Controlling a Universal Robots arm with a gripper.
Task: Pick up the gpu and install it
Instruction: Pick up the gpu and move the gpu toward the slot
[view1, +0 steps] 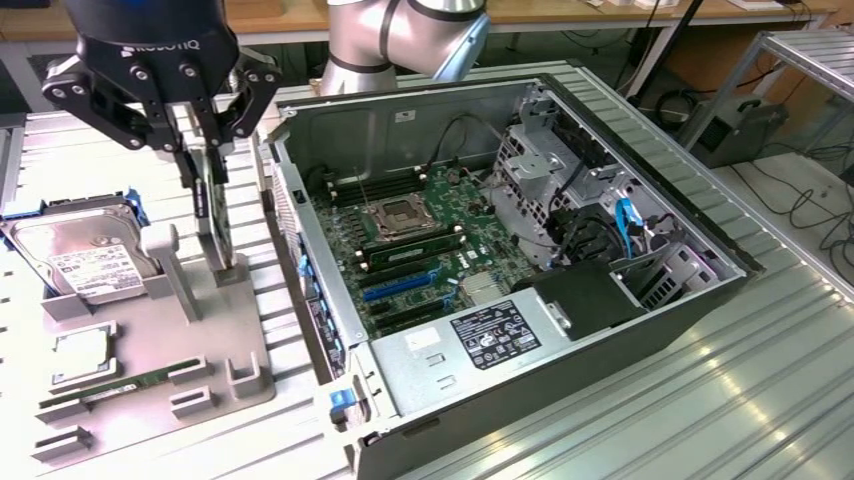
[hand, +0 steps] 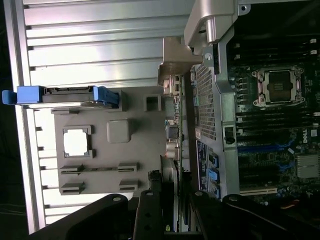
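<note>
Exterior view: the gpu (view1: 214, 215) stands on edge at the tray's (view1: 147, 320) edge nearest the computer case (view1: 534, 250), its lower edge at its slot. That offers me the top edge, and my claw (view1: 203, 150) pinches it narrowly; the hard drive (view1: 80, 260) sits well apart

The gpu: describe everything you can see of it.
The gpu is a slim, flat, dark card, seen almost edge-on in the exterior view. It stands upright, long side level, to the exterior view's left of the open computer case. The gripper is closed on the card's upper part, one finger on each face. Its lower edge reaches an upright slot of the gray holder tray; whether it rests in that slot or hangs just above cannot be told.
</note>
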